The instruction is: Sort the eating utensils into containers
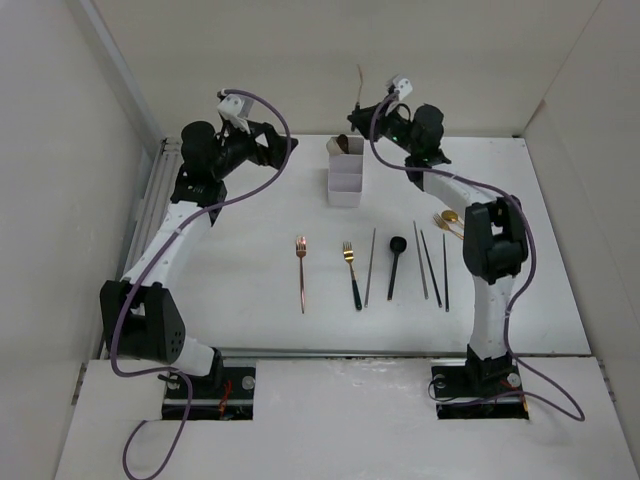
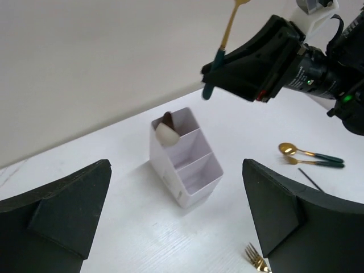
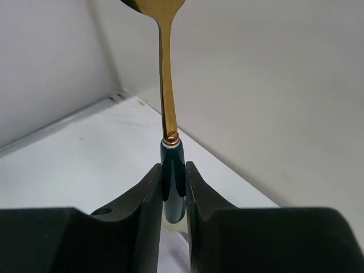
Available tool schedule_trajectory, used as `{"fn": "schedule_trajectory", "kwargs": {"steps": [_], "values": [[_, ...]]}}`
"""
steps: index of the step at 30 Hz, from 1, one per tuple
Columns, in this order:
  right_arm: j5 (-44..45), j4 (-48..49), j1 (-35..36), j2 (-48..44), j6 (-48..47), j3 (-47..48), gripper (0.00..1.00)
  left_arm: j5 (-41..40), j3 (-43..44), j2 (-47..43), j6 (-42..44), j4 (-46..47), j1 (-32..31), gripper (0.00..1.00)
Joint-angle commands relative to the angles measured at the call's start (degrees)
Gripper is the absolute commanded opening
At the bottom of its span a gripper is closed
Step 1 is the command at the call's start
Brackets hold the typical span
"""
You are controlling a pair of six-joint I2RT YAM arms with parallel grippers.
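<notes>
The white organiser (image 1: 345, 175) stands at the back middle of the table, with a brown and a pale spoon (image 1: 341, 145) in its far compartment. It also shows in the left wrist view (image 2: 185, 162). My right gripper (image 1: 366, 106) is above and just right of the organiser, shut on the dark green handle of a gold spoon (image 3: 166, 85) held upright, bowl up. The spoon also shows in the left wrist view (image 2: 227, 34). My left gripper (image 1: 285, 142) is open and empty, left of the organiser, facing it.
In a row on the table lie a copper fork (image 1: 301, 270), a gold black-handled fork (image 1: 351, 272), a black spoon (image 1: 395, 262) and several thin dark chopsticks (image 1: 432, 265). A gold spoon and a gold fork lie by the right arm. White walls enclose the table.
</notes>
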Motion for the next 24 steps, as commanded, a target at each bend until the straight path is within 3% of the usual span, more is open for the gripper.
{"fn": "schedule_trajectory", "kwargs": {"steps": [1,6,18,22,24], "values": [[2.5,6.1,-1.8,4.5,0.6,2.4,0.00,-5.6,-1.0,-2.2,2.3,-0.7,0.3,1.00],[1.8,8.2,-3.0,10.0,0.6,5.1,0.00,-5.6,-1.0,-1.7,2.9,-3.7,0.3,1.00],[3.5,12.1,-3.0,13.3,0.6,4.6,0.00,-6.8,-1.0,-1.2,2.9,-4.3,0.3,1.00],[3.5,11.5,-3.0,13.3,0.6,3.0,0.16,-6.8,-1.0,-0.6,2.9,-4.8,0.3,1.00],[3.5,11.5,-3.0,13.3,0.0,2.1,0.16,-6.8,-1.0,-0.6,2.9,-4.8,0.3,1.00]]}}
